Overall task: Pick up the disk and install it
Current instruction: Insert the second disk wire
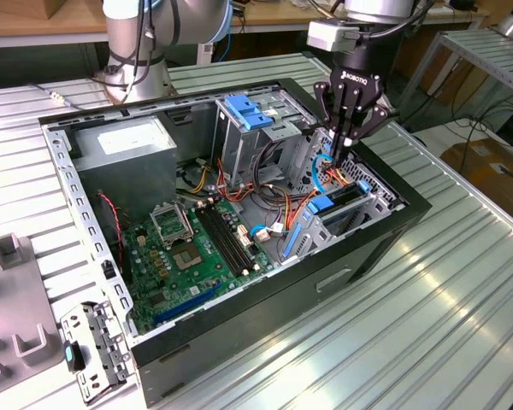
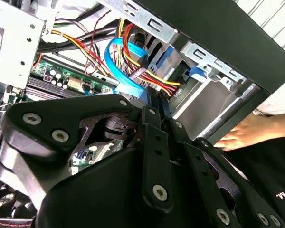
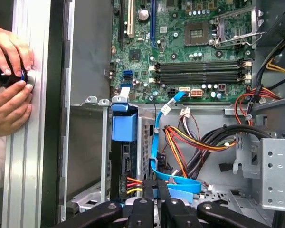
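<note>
The disk [image 3: 124, 161], a dark drive with a bright blue carrier end, stands on edge inside the drive bay at the front of the open computer case [image 1: 385, 235]. Its blue carrier [image 1: 322, 205] shows in the exterior view just below my fingers. My gripper [image 1: 334, 154] hangs over that bay with its fingers pressed together and nothing visibly between them. In the first wrist view the gripper [image 3: 154, 186] sits beside the disk, close to a light-blue flat cable [image 3: 154, 142]. The second wrist view has the gripper [image 2: 155, 102] pointing at the cables and the bay.
A tall grey cage with a blue latch [image 1: 250, 113] stands behind the bay. Red, yellow and orange wires [image 3: 190, 142] crowd the space beside it. The motherboard [image 1: 192, 248] lies on the case floor. A person's hands [image 3: 9, 90] rest on the table next to the case.
</note>
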Available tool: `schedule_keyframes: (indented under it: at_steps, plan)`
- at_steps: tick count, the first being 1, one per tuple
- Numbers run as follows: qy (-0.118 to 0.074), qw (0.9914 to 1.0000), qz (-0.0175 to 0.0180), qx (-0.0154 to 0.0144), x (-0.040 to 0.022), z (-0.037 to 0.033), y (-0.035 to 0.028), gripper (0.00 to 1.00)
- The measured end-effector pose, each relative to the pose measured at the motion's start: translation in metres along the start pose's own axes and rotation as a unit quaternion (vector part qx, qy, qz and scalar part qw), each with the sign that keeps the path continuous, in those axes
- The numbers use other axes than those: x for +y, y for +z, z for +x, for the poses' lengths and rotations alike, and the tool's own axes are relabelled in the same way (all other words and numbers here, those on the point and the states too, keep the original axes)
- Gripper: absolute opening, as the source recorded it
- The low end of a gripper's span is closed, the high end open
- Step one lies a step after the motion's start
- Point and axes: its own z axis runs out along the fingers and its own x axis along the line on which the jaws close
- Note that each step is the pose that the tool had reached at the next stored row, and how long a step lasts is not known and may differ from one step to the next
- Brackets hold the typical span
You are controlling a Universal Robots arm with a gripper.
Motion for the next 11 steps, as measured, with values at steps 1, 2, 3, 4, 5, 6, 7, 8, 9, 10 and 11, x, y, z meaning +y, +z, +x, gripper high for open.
schedule_keyframes:
  at_steps: [1,2,3,4,5,6,7,8,9,10,11]
  plan:
    - [0.000,1.00000,0.0000,0.0004,0.0000,0.0000,-0.0001,0.18]
    - [0.000,1.00000,0.0000,0.0004,0.0000,0.0000,0.0000,0.18]
    - [0.000,1.00000,0.0000,0.0004,0.0000,-0.0001,0.0001,0.19]
    - [0.000,1.00000,0.0000,0.0007,0.0000,-0.0003,0.0006,0.25]
    - [0.000,1.00000,0.0000,0.0010,-0.0001,-0.0005,0.0016,0.25]
    - [0.000,1.00000,0.0000,0.0014,-0.0001,-0.0005,0.0018,0.25]
    - [0.000,1.00000,0.0000,0.0014,-0.0001,-0.0005,0.0018,0.24]
    - [0.000,1.00000,0.0000,0.0013,-0.0001,-0.0004,0.0020,0.24]
    - [0.000,1.00000,0.0000,0.0013,0.0000,0.0000,0.0022,0.17]
    - [0.000,1.00000,0.0000,0.0013,0.0003,0.0005,0.0023,0.16]
    - [0.000,1.00000,0.0003,0.0011,0.0016,0.0014,0.0026,0.16]
